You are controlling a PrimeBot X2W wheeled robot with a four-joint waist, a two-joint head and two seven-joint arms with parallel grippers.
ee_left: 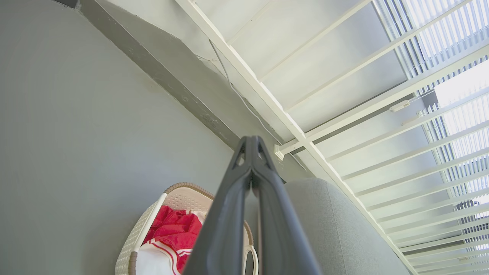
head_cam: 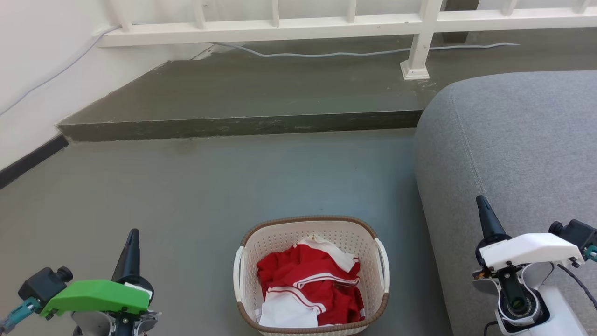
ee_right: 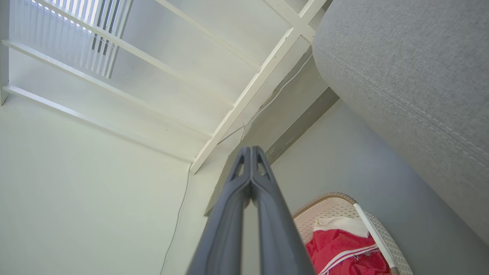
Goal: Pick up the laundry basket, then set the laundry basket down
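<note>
Head cam downward, wrist cams oblique; common: basket [head_cam: 280, 242]

One laundry basket [head_cam: 308, 218] with two white handles [head_cam: 239, 275], one grey sofa [head_cam: 513, 140], one white railing [head_cam: 303, 30], one pale cable [head_cam: 326, 54].

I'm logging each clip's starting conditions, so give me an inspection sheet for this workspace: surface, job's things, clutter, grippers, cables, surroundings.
Surface: grey floor, with a raised step behind.
Job's things: laundry basket upright on the floor, holding red and white clothes.
Clutter: nothing seen.
Grippers: left gripper and right gripper both shut, empty, one on each side of the basket, not touching it.
Cables: pale cable lying along the step under the railing.
Surroundings: grey sofa on the basket's right; white railing and white wall beyond.
</note>
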